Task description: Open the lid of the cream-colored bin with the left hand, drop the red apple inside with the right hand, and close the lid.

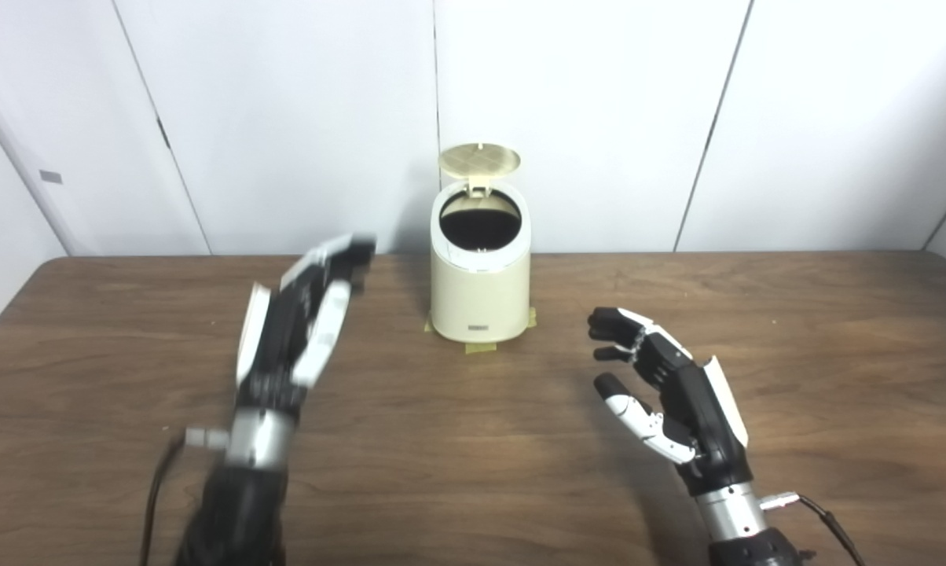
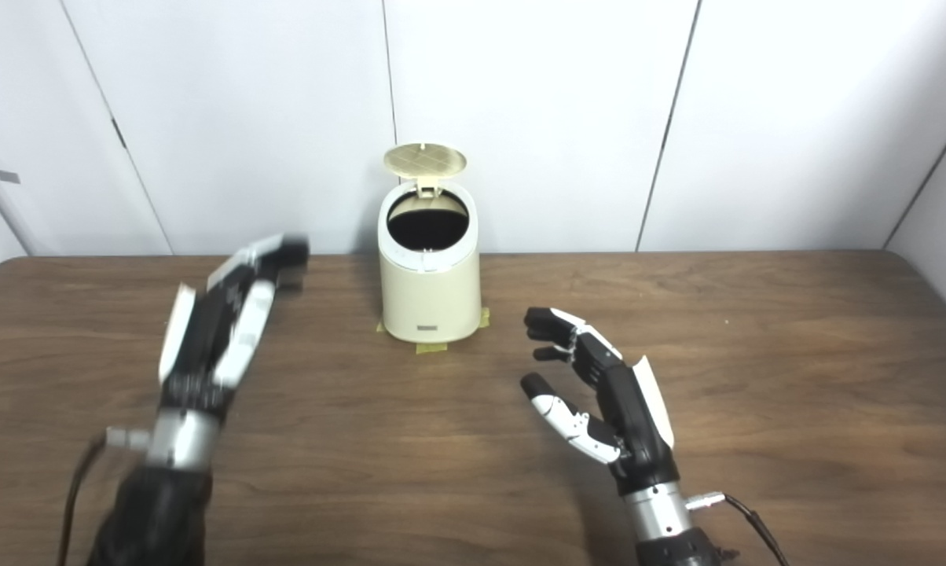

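The cream-colored bin (image 1: 479, 295) stands at the back middle of the table, taped down at its base. Its round lid (image 1: 479, 161) is flipped up on the rear hinge, and the inside looks dark. No red apple shows anywhere in view. My left hand (image 1: 296, 330) hovers to the left of the bin, open, fingers stretched toward it, slightly blurred. My right hand (image 1: 661, 385) hovers well over the table to the right front of the bin, open with curled fingers and nothing in it.
The brown wooden table (image 1: 834, 354) runs across the whole view, with a white panelled wall (image 1: 599, 118) close behind the bin. Yellow tape (image 1: 481, 346) pokes out under the bin's base. Cables trail from both wrists.
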Robot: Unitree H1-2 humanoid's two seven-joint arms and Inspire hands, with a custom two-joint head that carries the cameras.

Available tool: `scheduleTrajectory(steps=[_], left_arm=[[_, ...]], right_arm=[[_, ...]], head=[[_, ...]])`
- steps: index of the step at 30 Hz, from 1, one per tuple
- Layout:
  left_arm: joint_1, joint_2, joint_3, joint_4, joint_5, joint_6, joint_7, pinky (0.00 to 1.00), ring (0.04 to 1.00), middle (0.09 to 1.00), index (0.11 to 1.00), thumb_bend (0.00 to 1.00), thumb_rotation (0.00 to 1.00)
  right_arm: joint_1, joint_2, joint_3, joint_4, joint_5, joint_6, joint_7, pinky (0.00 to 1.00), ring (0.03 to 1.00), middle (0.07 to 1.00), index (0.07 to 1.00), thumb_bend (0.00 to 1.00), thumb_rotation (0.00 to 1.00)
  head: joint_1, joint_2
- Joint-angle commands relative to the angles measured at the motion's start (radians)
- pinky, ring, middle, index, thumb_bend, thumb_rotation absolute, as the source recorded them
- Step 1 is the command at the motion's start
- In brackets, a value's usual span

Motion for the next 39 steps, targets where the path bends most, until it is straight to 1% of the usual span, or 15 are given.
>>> scheduleTrajectory(steps=[1, 3, 5, 7, 9, 10, 14, 17, 18, 23, 25, 29, 34, 37, 39], left_arm=[[-0.113, 0.028, -0.011, -0.038, 0.057, 0.033, -0.016, 0.77, 0.847, 0.831, 0.813, 0.35, 0.95], [-0.195, 0.046, -0.021, -0.039, 0.117, 0.078, -0.024, 0.78, 0.851, 0.835, 0.82, 0.39, 0.98], [-0.275, 0.059, -0.043, -0.046, 0.186, 0.144, -0.044, 0.79, 0.847, 0.836, 0.82, 0.45, 0.99], [-0.341, 0.07, -0.069, -0.054, 0.241, 0.208, -0.077, 0.83, 0.871, 0.864, 0.84, 0.53, 1.0], [-0.398, 0.073, -0.095, -0.05, 0.29, 0.254, -0.1, 0.87, 0.903, 0.877, 0.846, 0.58, 1.0], [-0.424, 0.07, -0.107, -0.045, 0.312, 0.278, -0.11, 0.91, 0.926, 0.883, 0.847, 0.59, 1.0], [-0.506, 0.067, -0.157, -0.022, 0.394, 0.35, -0.152, 0.97, 0.948, 0.894, 0.851, 0.59, 1.0], [-0.558, 0.064, -0.201, 0.004, 0.465, 0.398, -0.189, 1.0, 0.993, 0.918, 0.85, 0.67, 1.0], [-0.574, 0.063, -0.214, 0.017, 0.487, 0.405, -0.209, 1.0, 0.997, 0.917, 0.851, 0.69, 1.0], [-0.634, 0.071, -0.25, 0.102, 0.66, 0.411, -0.389, 1.0, 0.999, 0.934, 0.895, 0.78, 1.0], [-0.647, 0.071, -0.254, 0.147, 0.698, 0.41, -0.418, 1.0, 1.0, 0.932, 0.895, 0.8, 1.0], [-0.665, 0.068, -0.256, 0.238, 0.716, 0.409, -0.423, 1.0, 1.0, 0.919, 0.872, 0.83, 1.0], [-0.661, 0.075, -0.267, 0.27, 0.733, 0.409, -0.435, 1.0, 1.0, 0.921, 0.878, 0.83, 1.0], [-0.654, 0.085, -0.284, 0.276, 0.737, 0.402, -0.431, 1.0, 1.0, 0.921, 0.874, 0.82, 1.0], [-0.644, 0.086, -0.287, 0.276, 0.731, 0.402, -0.424, 1.0, 1.0, 0.931, 0.883, 0.85, 1.0]], right_arm=[[-0.026, 0.01, -0.009, -0.02, -0.011, -0.008, -0.004, 0.68, 0.764, 0.776, 0.755, 0.22, 0.48], [-0.025, 0.016, -0.011, -0.018, -0.018, -0.002, -0.005, 0.67, 0.759, 0.77, 0.75, 0.23, 0.5], [-0.025, 0.022, -0.017, -0.017, -0.023, 0.002, -0.01, 0.67, 0.754, 0.763, 0.74, 0.24, 0.51], [-0.024, 0.025, -0.023, -0.017, -0.027, 0.002, -0.012, 0.66, 0.749, 0.759, 0.737, 0.25, 0.52], [-0.022, 0.025, -0.026, -0.015, -0.026, 0.0, -0.008, 0.67, 0.751, 0.761, 0.739, 0.25, 0.53], [-0.022, 0.025, -0.027, -0.015, -0.023, 0.0, -0.006, 0.67, 0.752, 0.763, 0.74, 0.25, 0.52], [-0.019, 0.025, -0.028, -0.019, -0.024, 0.01, -0.001, 0.67, 0.753, 0.764, 0.74, 0.25, 0.52], [-0.017, 0.023, -0.028, -0.022, -0.032, 0.018, 0.0, 0.67, 0.76, 0.77, 0.745, 0.24, 0.52], [-0.018, 0.024, -0.028, -0.02, -0.033, 0.017, 0.001, 0.67, 0.761, 0.771, 0.745, 0.24, 0.52], [-0.023, 0.026, -0.025, -0.002, -0.015, 0.011, 0.008, 0.66, 0.747, 0.761, 0.741, 0.23, 0.5], [-0.024, 0.029, -0.026, 0.0, -0.017, 0.015, 0.008, 0.65, 0.742, 0.758, 0.738, 0.23, 0.49], [-0.026, 0.03, -0.027, 0.007, -0.025, 0.014, 0.005, 0.64, 0.739, 0.756, 0.736, 0.23, 0.45], [-0.029, 0.029, -0.029, 0.017, -0.034, 0.008, 0.001, 0.64, 0.734, 0.754, 0.736, 0.24, 0.5], [-0.026, 0.031, -0.032, 0.013, -0.029, 0.022, 0.002, 0.64, 0.742, 0.759, 0.738, 0.24, 0.51], [-0.026, 0.033, -0.033, 0.013, -0.022, 0.022, 0.003, 0.65, 0.743, 0.759, 0.738, 0.25, 0.51]], head=[[-0.007, 0.0], [-0.01, 0.001], [-0.009, 0.002], [-0.008, 0.005], [-0.008, 0.006], [-0.008, 0.007], [-0.006, 0.01], [-0.004, 0.009], [-0.004, 0.008], [-0.006, 0.003], [-0.006, 0.002], [-0.007, 0.0], [-0.01, -0.008], [-0.012, -0.01], [-0.011, -0.012]])
